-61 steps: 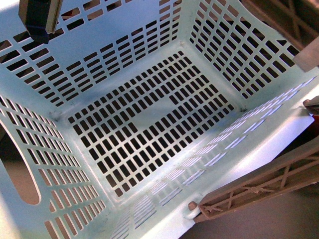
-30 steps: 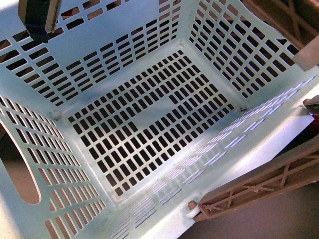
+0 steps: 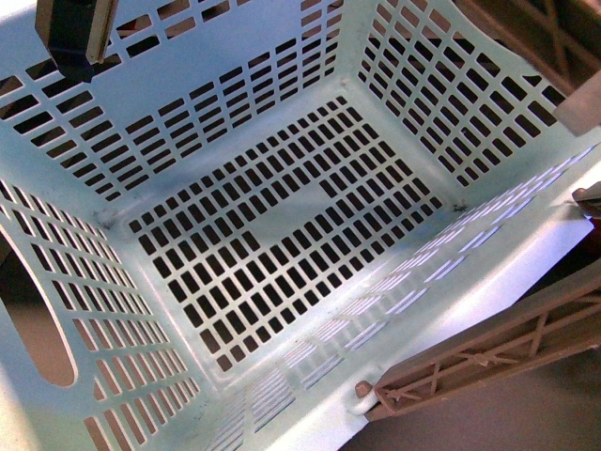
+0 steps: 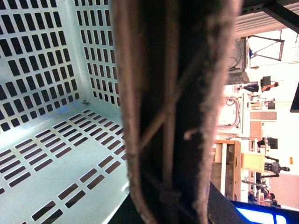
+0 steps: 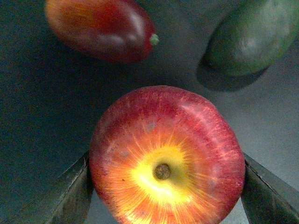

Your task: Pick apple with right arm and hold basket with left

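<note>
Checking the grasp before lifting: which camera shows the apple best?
Right wrist view: the apple fills the frame, gripped between the fingers. Front and left wrist views show the basket, no apple.

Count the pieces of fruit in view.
3, all in the right wrist view: the apple between the fingers of the right claw, and an elongated orange-red fruit and a green fruit lying apart from it. The basket shows none; others may lie out of frame.
</note>
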Controlling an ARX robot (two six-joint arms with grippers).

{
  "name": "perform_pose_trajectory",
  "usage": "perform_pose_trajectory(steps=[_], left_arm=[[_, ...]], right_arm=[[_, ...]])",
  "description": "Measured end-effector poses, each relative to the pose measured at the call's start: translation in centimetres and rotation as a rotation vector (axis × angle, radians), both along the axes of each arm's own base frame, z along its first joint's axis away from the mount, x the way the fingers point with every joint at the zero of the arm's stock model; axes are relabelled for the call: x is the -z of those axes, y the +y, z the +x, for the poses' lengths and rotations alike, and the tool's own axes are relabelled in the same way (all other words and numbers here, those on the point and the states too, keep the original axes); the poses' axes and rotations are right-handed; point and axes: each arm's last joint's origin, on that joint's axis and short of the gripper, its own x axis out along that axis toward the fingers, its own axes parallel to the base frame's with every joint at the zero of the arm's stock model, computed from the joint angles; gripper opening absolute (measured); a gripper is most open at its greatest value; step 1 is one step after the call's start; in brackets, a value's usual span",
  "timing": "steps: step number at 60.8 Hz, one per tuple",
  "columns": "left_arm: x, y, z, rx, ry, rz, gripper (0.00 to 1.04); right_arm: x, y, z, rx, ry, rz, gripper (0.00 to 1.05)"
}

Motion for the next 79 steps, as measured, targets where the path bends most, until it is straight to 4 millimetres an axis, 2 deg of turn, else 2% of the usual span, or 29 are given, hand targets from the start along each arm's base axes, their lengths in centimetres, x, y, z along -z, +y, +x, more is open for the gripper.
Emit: perform_pose_trajectory(steps=[11, 25, 32, 37, 42, 51, 61, 71, 79], left_arm=[[0.0, 0.0, 0.0, 0.000, 0.000, 0.000, 0.07], [0.0, 0.0, 0.0, 0.001, 0.000, 0.000, 0.07], [0.0, 0.0, 0.0, 0.000, 0.000, 0.000, 0.07], [0.0, 0.0, 0.0, -0.001, -0.001, 0.001, 0.07], [0.0, 0.0, 0.0, -0.001, 0.000, 0.000, 0.07], [0.0, 0.0, 0.0, 0.000, 0.000, 0.000, 0.07], [0.0, 0.0, 0.0, 0.000, 0.000, 0.000, 0.07], [0.0, 0.0, 0.0, 0.000, 0.000, 0.000, 0.07], [0.0, 0.0, 0.0, -0.001, 0.000, 0.000, 0.07]], right_arm=[[-5.1, 1.8, -1.4, -0.125, -0.066, -0.017, 0.75], [-14.2, 5.4, -2.6, -0.238, -0.270, -0.022, 0.75], [-19.4, 8.2, -3.6, -0.263, -0.415, -0.028, 0.75], [-22.2, 10.5, -4.3, -0.284, -0.507, -0.021, 0.75], [-24.2, 12.7, -4.7, -0.308, -0.577, 0.001, 0.75], [-25.1, 16.5, -4.6, -0.365, -0.608, 0.055, 0.75], [-24.1, 21.5, -4.4, -0.480, -0.573, 0.110, 0.75], [-22.7, 24.5, -4.4, -0.547, -0.523, 0.129, 0.75], [-21.8, 25.1, -4.1, -0.528, -0.495, 0.107, 0.95]])
